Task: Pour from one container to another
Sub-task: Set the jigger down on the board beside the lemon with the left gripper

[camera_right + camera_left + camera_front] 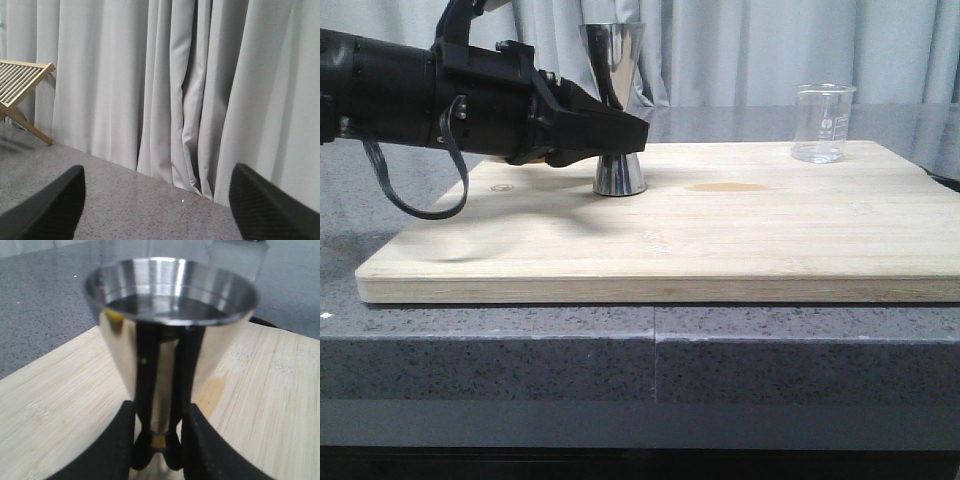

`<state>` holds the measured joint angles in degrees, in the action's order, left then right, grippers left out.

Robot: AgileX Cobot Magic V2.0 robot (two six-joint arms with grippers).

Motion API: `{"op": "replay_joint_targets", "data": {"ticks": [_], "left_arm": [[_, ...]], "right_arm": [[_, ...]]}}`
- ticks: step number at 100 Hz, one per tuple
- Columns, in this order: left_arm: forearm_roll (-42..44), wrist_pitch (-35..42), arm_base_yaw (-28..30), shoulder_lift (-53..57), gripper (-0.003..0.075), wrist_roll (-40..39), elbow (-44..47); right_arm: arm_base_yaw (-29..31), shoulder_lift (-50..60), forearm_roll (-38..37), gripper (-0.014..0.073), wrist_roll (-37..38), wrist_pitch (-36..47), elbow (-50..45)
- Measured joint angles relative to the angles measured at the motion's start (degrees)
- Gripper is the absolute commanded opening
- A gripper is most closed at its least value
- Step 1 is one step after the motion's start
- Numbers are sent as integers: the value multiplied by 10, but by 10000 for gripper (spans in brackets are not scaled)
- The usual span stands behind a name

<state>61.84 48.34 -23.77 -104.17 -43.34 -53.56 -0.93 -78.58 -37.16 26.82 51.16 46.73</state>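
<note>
The steel jigger (pixel 613 60) stands upright on the wooden board (pixel 720 240), left of centre. My left gripper (pixel 632 135) reaches in from the left and is shut on its narrow waist. In the left wrist view the jigger (pixel 170 295) fills the frame, with dark reflections in its upper cup. The black fingers (pixel 117 445) meet their own reflections on either side of the gold waist. The clear glass beaker (pixel 823 122) stands alone at the board's far right. My right gripper (pixel 157 200) is open, holds nothing and is out of the front view.
A faint amber stain (pixel 725 187) marks the board right of the jigger. The board lies on a grey speckled counter (pixel 520 360) with grey curtains behind. The right wrist view shows counter, curtain (pixel 175 75) and a slatted wooden rack (pixel 22 85).
</note>
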Motion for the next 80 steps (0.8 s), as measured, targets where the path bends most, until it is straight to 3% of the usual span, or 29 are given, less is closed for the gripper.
{"op": "replay_joint_targets", "data": {"ticks": [69,80], "left_arm": [[0,0,0,0,-17,0,0],[1,0,0,0,59,0,0]], "right_arm": [[0,0,0,537,0,1,0],[0,0,0,537,0,1,0]]}}
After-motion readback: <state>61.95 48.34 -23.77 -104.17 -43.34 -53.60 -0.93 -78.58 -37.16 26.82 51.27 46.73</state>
